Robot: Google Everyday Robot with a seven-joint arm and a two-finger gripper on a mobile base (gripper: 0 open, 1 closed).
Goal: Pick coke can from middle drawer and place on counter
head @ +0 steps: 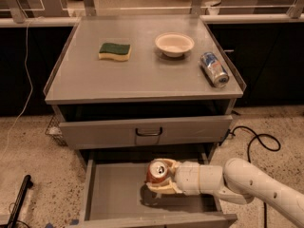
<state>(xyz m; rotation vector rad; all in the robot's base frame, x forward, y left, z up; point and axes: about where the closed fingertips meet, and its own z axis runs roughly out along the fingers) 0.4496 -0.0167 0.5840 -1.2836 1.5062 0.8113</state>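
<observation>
Gripper (159,175) is sitting inside the drawer (114,196), right of centre, with the arm reaching in from the right. Its fingers (167,164) are closing around the coke can (156,171) from above and below, pinching it across its body.

The coke can is lying directly between the fingers at the gripper's left tip. Its long axis is tilting, silver top facing up and toward the camera. A shadow is falling on the drawer floor just below it, so it is riding well off the floor.

Key relation: the counter (142,80) is lying above and behind the coke can, with the closed upper drawer (148,132) between them. Judgement: the coke can is going to need to come out toward the camera before rising further, to clear that front and the counter's edge.

On the counter, the sponge (114,51), bowl (174,44) and blue can (214,69) are occupying the back half and right edge; the front strip looks free for placing.
</observation>
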